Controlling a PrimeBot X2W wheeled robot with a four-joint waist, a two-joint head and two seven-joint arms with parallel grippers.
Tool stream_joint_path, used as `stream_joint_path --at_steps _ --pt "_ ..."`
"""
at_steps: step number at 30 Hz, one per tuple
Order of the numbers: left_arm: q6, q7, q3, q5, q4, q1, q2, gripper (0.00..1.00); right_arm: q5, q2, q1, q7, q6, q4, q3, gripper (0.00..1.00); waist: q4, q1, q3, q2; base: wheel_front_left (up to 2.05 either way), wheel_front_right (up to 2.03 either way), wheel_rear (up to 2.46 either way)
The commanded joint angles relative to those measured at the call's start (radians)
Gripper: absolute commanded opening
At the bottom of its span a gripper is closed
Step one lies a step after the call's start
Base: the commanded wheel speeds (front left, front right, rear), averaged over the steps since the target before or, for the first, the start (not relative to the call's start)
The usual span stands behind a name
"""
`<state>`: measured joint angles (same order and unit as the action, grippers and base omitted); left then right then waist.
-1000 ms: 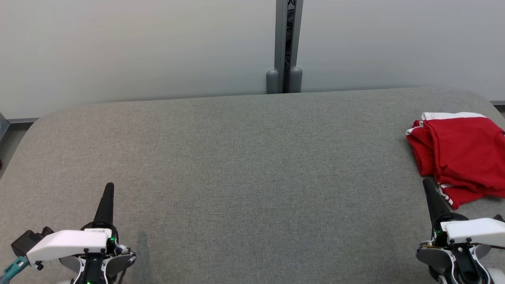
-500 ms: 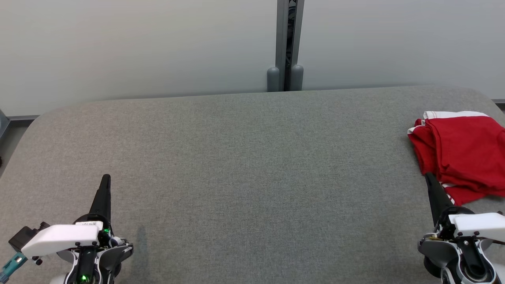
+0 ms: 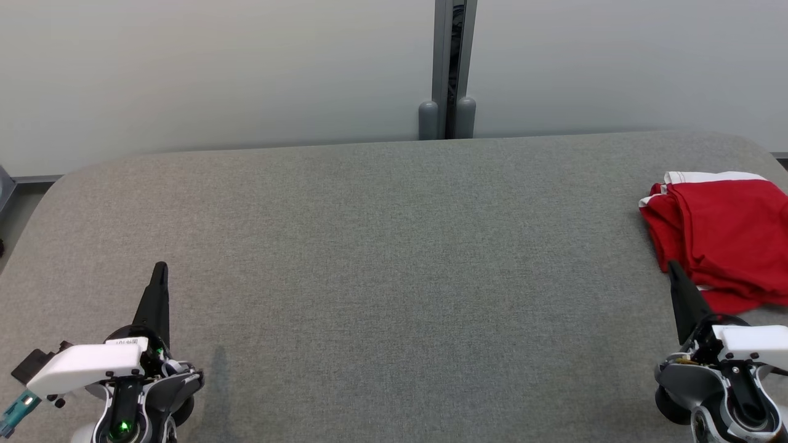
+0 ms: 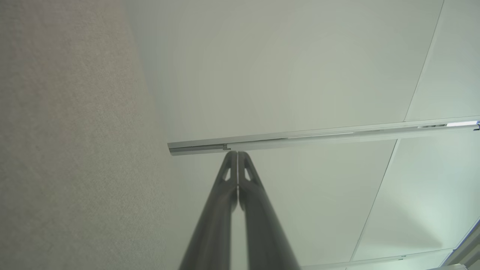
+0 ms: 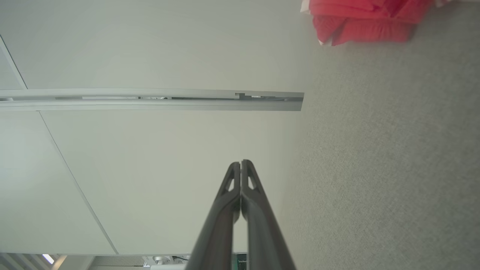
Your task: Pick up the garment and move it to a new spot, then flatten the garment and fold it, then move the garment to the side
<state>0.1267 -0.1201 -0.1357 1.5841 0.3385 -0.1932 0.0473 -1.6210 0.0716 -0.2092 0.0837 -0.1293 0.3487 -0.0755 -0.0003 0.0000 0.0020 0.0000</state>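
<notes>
Head view: a grey felt table (image 3: 394, 277) with rounded corners meets pale wall panels (image 3: 215, 67) split by a metal post (image 3: 447, 61); the red garment (image 3: 726, 240) lies folded at its right edge, just beyond the right gripper (image 3: 672, 266). Left wrist view: the left gripper (image 4: 237, 153) has its fingers pressed together. Right wrist view: fingers likewise together, garment ahead on the table

Slight head camera shift. The left gripper (image 3: 160, 269), long dark fingers, stayed nearly in place over the grey fabric table (image 3: 394, 277); the right gripper (image 3: 673, 269) did too.
</notes>
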Motion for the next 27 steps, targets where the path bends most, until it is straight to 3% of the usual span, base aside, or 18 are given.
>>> stream_joint_path --at_steps 1,27 --pt "0.009 -0.004 -0.006 0.019 0.003 -0.023 0.006 0.00 -0.017 0.004 -0.011 0.009 -0.002 0.004 -0.005 0.00 0.000 0.0000 0.001 0.0000 0.00 0.00 0.00" --pt "0.007 -0.003 -0.005 0.014 0.002 -0.022 0.006 0.00 -0.003 -0.002 -0.009 0.013 -0.002 0.004 -0.012 0.00 0.000 0.0000 0.001 0.0000 0.00 0.00 0.00"
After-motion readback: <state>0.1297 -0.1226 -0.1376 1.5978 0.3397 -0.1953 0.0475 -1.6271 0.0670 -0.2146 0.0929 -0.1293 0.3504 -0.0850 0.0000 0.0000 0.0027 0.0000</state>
